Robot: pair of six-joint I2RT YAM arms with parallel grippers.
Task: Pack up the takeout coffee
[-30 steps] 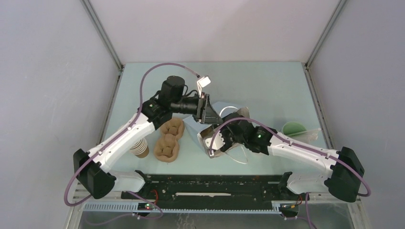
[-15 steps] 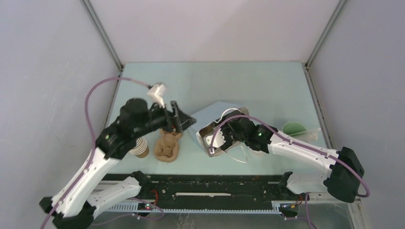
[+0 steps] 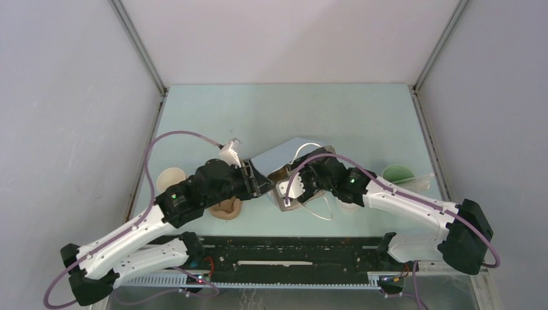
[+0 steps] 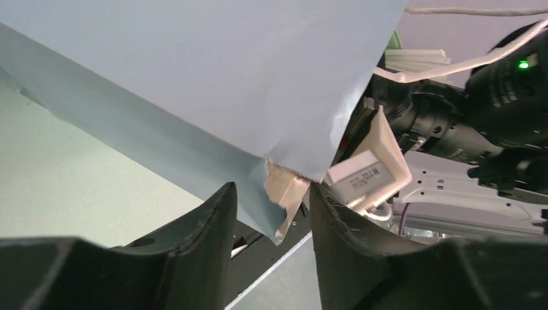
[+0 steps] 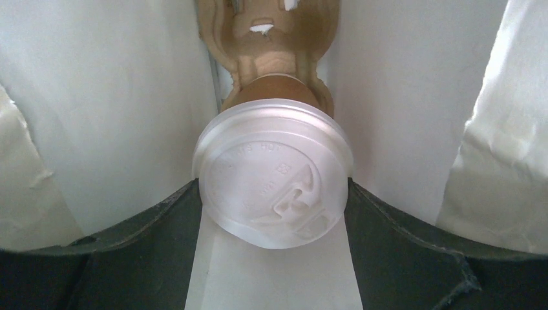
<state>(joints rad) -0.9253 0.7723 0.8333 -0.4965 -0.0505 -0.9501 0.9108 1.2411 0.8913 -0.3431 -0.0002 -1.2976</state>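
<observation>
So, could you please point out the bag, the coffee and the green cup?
bag (image 3: 279,158): top view, its blue outer side.
coffee (image 5: 274,171): right wrist view, its white lid.
green cup (image 3: 395,174): top view, its open mouth.

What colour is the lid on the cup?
White; the lid shows best in the right wrist view.

Paper, pulp and plastic

The takeout coffee (image 5: 274,87) is brown matt paper, with a smooth white plastic lid (image 5: 273,171). The carrier (image 5: 265,26) is rough brown paper pulp. The bag (image 4: 194,77) is smooth matt paper, blue outside and white inside. The table (image 3: 271,110) looks smooth and matt.
</observation>
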